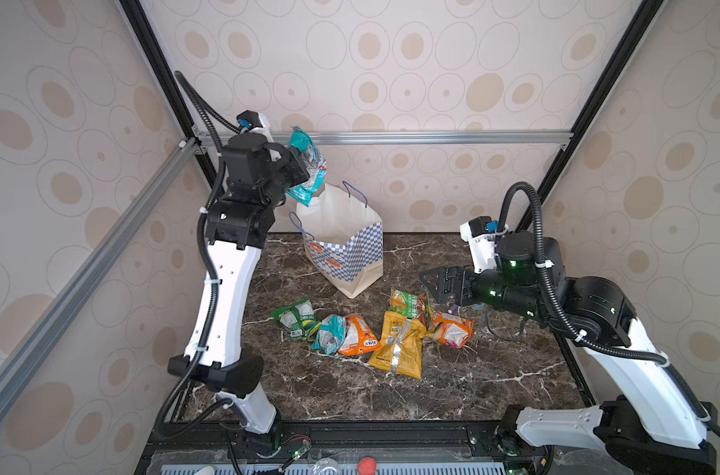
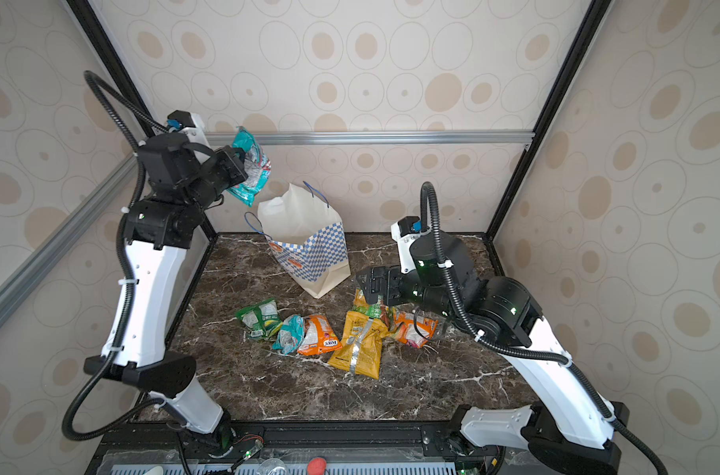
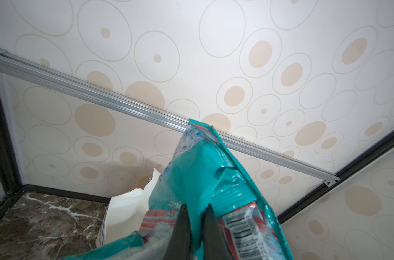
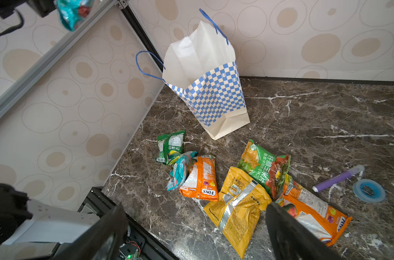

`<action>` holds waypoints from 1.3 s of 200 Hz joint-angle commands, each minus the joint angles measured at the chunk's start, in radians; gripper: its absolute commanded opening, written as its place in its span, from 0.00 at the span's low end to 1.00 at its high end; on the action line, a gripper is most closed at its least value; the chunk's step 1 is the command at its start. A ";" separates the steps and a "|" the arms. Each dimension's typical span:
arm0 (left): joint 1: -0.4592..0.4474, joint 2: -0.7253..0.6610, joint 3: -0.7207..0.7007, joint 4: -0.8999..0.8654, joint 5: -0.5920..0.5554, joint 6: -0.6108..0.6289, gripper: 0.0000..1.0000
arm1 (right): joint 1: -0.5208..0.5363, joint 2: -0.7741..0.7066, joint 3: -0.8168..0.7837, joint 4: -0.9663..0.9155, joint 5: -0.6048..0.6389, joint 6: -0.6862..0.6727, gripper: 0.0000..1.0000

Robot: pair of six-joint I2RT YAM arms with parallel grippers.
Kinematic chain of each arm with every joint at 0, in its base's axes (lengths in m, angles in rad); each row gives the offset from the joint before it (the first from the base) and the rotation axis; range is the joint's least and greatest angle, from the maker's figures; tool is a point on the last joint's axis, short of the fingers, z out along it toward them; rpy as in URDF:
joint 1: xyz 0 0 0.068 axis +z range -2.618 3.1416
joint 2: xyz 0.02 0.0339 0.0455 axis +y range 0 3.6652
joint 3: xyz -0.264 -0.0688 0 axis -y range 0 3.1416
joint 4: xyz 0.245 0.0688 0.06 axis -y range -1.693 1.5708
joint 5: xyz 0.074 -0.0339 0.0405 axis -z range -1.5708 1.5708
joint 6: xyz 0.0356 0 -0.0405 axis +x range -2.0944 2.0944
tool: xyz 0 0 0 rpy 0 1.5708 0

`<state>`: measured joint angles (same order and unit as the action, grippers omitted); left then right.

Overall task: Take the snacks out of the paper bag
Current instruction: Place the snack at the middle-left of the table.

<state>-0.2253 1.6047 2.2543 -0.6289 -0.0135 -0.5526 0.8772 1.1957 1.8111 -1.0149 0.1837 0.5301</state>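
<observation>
In both top views I saw the left gripper (image 1: 308, 174) pinching a teal packet (image 1: 302, 142) aloft near the top of the standing paper bag (image 1: 341, 238). The left wrist camera showed its fingers (image 3: 180, 229) pressed onto that packet. The right wrist camera showed the right gripper (image 4: 196, 208) spread above six packets (image 4: 238, 209) lying on the table (image 4: 315, 112) beside the bag.

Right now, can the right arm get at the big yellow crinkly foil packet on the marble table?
Probably yes: the open right gripper hovers near the yellow foil packet, and nothing covers it.
</observation>
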 commanded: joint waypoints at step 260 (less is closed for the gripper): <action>0.021 -0.781 -1.906 0.391 -0.011 -0.682 0.49 | 0.006 -0.032 -0.105 0.037 -0.008 0.029 1.00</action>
<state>-0.2089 0.8467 0.3218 -0.2199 0.0166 -1.2205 0.8768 1.1694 1.7161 -0.9813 0.1726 0.5430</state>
